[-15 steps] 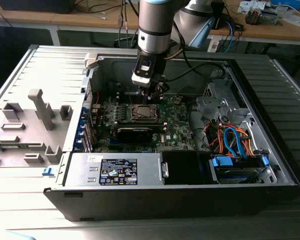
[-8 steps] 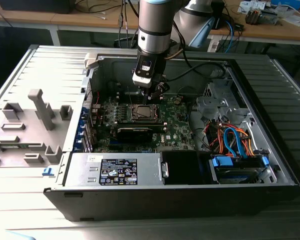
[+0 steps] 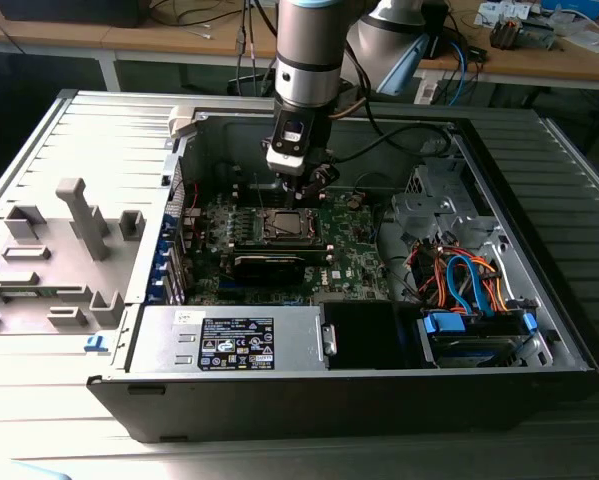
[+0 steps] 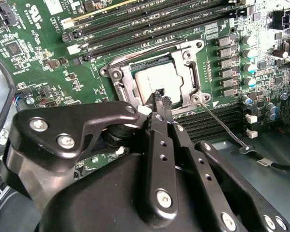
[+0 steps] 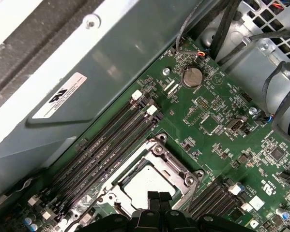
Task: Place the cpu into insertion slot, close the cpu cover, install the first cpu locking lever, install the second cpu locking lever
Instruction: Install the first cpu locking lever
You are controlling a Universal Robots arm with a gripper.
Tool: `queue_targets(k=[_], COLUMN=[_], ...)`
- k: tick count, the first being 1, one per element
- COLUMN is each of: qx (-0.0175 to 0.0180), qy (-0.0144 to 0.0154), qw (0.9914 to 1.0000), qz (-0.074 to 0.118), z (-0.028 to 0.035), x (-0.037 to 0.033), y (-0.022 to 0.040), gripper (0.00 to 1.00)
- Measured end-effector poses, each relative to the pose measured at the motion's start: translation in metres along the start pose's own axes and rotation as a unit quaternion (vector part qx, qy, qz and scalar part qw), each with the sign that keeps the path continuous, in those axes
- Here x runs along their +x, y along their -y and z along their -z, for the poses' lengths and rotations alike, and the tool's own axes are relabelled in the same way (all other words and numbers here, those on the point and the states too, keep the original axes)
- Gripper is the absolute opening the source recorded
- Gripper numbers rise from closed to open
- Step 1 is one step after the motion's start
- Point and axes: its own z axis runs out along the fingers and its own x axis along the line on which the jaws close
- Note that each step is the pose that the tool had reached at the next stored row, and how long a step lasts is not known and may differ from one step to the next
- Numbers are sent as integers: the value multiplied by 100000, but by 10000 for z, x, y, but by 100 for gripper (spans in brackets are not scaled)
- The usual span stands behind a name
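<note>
1. In the exterior view, the claw (image 3: 301,186) hangs on its arm inside the opened computer case (image 3: 379,400); the chip (image 3: 284,226) sits directly beneath its tips, in the socket on the green circuit board (image 3: 364,250); the arm stands steep, seemingly so it can reach down between the case walls.
2. In the second wrist view, the claw (image 4: 161,96) is clenched, tips pressed together with nothing seen between them, poised over the near edge of the chip (image 4: 154,79); whether they touch it cannot be told; the cover (image 4: 190,72) lies flat around the chip, framing its pale top, so seating the chip and closing the cover look done; a wire lever (image 4: 222,126) angles away from the socket corner beside the tips, apparently unlatched; clenched tips would suit pushing rather than gripping.
3. In the first wrist view, the claw (image 5: 159,195) shows two tips side by side and touching; the chip (image 5: 141,181) lies just ahead of them within the cover (image 5: 177,168); memory slots (image 5: 106,145) run beyond the socket; a coin battery (image 5: 192,76) sits well away from the claw.
</note>
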Motion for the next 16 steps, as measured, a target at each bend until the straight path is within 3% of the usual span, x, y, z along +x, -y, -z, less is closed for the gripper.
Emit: queue_targets(k=[16], qx=[-44], qy=[116], qw=[99967], qz=[2556], z=[0], x=[0], y=[0], gripper=[11])
